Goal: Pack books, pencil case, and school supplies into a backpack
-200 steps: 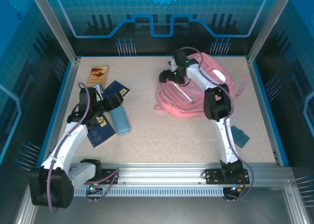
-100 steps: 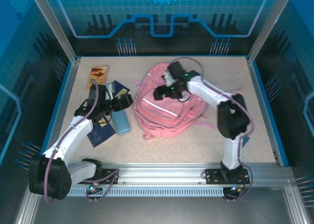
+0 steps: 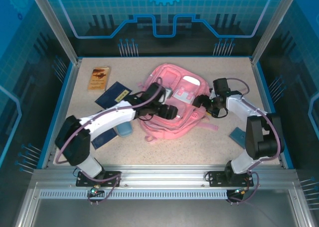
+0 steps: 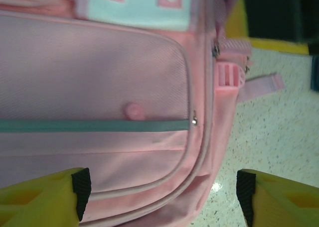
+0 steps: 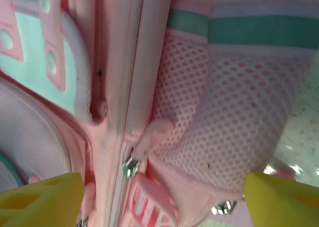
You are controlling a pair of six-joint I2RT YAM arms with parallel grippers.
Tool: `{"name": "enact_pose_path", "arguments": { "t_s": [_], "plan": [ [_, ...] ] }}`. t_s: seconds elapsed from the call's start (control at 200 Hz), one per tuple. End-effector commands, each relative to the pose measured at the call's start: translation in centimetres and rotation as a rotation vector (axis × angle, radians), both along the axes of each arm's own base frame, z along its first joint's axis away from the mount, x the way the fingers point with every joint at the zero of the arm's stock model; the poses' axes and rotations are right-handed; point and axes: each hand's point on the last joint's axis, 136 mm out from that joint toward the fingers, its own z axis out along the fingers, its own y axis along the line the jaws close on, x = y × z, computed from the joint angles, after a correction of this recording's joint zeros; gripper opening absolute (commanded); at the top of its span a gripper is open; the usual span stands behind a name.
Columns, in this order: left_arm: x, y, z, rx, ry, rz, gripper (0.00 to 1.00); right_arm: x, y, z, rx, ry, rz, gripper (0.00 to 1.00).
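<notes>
A: left claw (image 4: pixel 163 189) was wide open w/ nothing in it. It straddled a corner of the backpack (image 3: pixel 164 82), one finger over fabric, the other over bare tabletop (image 3: pixel 199 142).

B: And the right claw (image 5: pixel 162 187)?

A: Same, wide and empty. It hung close over the bag's side mesh, w/ a zip pull (image 5: pixel 130 167) between its fingers.

B: Where was the bag?

A: Mid-tabletop, nearer the far edge, lying flat. It looked zipped shut. Nothing seemed packed yet. The tan-orange book (image 3: pixel 99 77) was by the far-left corner and a navy book (image 3: pixel 113 93) just nearer than that. The pencil case (image 3: pixel 124 131) was toward the left edge, partly under the left arm.

B: So the step was prob getting it open?

A: That was my read. To do it well, imo, the right claw needed to nip the pull only, not the mesh around it. It was a small target, so line up first, then close. The left claw was best used pinning the fabric at its corner so the bag couldn't slide.

B: And the pull direction?

A: Along the zip track, low and steady, not upward. Lifting would've bunched the soft fabric and jammed the slider. Also run it far enough round, bc flat books need a wide mouth.
</notes>
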Motion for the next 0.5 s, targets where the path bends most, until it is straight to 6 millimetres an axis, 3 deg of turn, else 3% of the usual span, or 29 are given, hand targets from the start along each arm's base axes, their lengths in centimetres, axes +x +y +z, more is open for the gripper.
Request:
{"name": "enact_pose_path", "arguments": {
  "t_s": [0.0, 0.1, 0.19, 0.275, 0.37, 0.495],
  "plan": [
    [-0.4, -0.3, -1.6, 0.182, -0.018, -0.049, 0.78, 2.9, 0.8, -0.4, 0.085, -0.030, -0.013, 0.78],
    [-1.0, -1.4, -3.0, 0.297, -0.017, -0.102, 0.75, 5.2, 2.2, -0.7, 0.161, -0.064, 0.033, 0.66],
    [-1.0, -2.1, -3.8, 0.365, -0.020, -0.142, 0.75, 7.2, 3.3, -0.3, 0.214, -0.102, 0.074, 0.64],
    [0.0, -1.5, -4.8, 0.453, -0.032, -0.125, 0.74, 8.7, 3.9, 0.7, 0.251, -0.134, 0.105, 0.64],
    [1.6, -1.1, -5.2, 0.536, -0.072, -0.110, 0.72, 8.6, 2.8, 1.5, 0.206, -0.149, 0.091, 0.67],
    [3.5, -0.5, -5.9, 0.640, -0.099, -0.098, 0.69, 6.9, 0.1, 2.2, 0.131, -0.154, 0.062, 0.77]
  ]
}}
